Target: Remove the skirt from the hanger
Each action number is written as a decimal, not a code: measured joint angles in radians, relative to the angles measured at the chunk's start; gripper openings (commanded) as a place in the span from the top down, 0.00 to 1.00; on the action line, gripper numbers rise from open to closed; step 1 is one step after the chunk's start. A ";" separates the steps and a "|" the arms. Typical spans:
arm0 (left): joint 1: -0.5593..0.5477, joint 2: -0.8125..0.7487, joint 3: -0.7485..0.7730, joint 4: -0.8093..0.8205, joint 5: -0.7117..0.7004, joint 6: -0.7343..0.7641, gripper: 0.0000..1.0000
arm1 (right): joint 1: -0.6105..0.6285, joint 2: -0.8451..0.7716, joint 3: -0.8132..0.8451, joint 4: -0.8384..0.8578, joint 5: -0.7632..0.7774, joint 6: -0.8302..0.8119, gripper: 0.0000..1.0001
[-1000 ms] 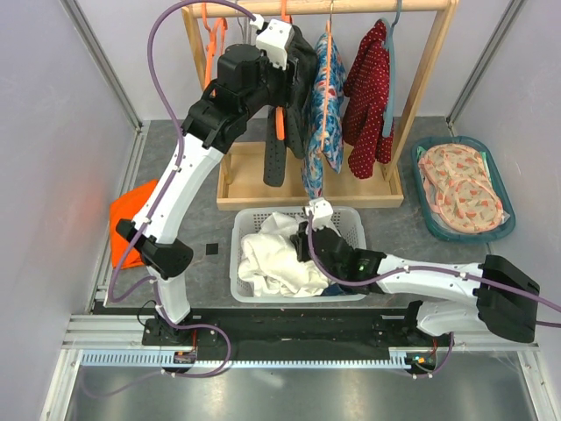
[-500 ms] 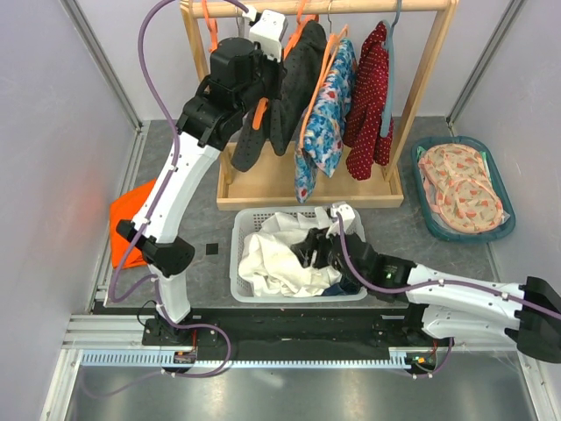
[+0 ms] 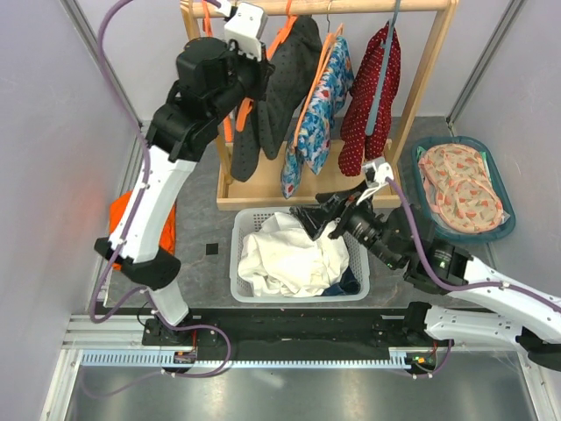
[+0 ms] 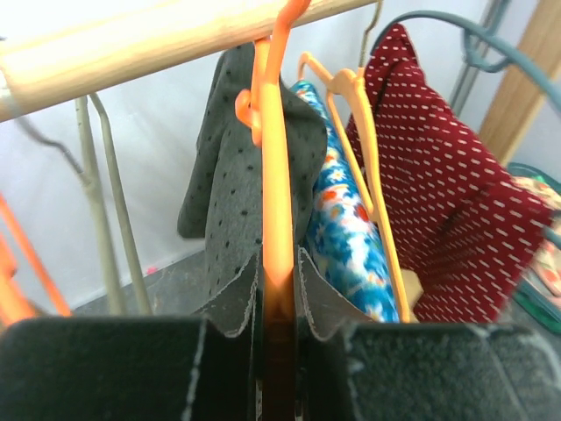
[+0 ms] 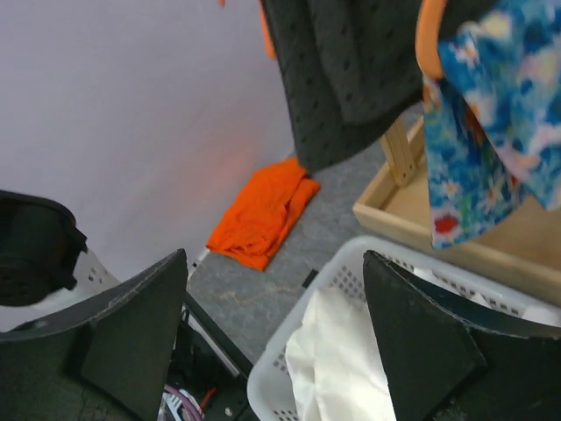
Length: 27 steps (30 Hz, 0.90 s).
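A dark grey dotted skirt [image 3: 282, 96] [image 4: 221, 175] hangs on an orange hanger [image 3: 282, 33] [image 4: 277, 184] hooked over the wooden rail [image 4: 131, 39] of the rack. My left gripper [image 3: 252, 77] [image 4: 279, 285] is up at the rail, shut on the hanger's orange arm, with the skirt draped just beyond its fingers. High over the white basket [image 3: 238, 263] my right gripper [image 3: 317, 219] [image 5: 276, 263] stands wide open and holds nothing; it points toward the skirt's lower hem [image 5: 351, 79].
A blue floral garment [image 3: 311, 127] and a red dotted one [image 3: 368, 96] hang beside the skirt on the wooden rack [image 3: 425, 96]. White cloth [image 3: 289, 254] fills the basket. An orange cloth [image 3: 123, 215] lies at the left; a teal tray [image 3: 434, 224] at the right.
My left gripper shut on the orange hanger and pulled it left, swinging the garments. My right gripper opened and rose.
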 measured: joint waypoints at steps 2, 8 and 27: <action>0.000 -0.045 -0.008 -0.035 0.012 -0.005 0.98 | 0.000 0.024 0.064 0.004 -0.001 -0.031 0.11; 0.000 -0.200 -0.034 -0.133 0.064 -0.014 0.98 | 0.000 0.134 0.153 0.026 0.001 -0.114 0.02; -0.002 -0.420 -0.189 -0.148 0.138 -0.073 0.98 | 0.164 0.547 0.545 0.071 0.092 -0.506 0.02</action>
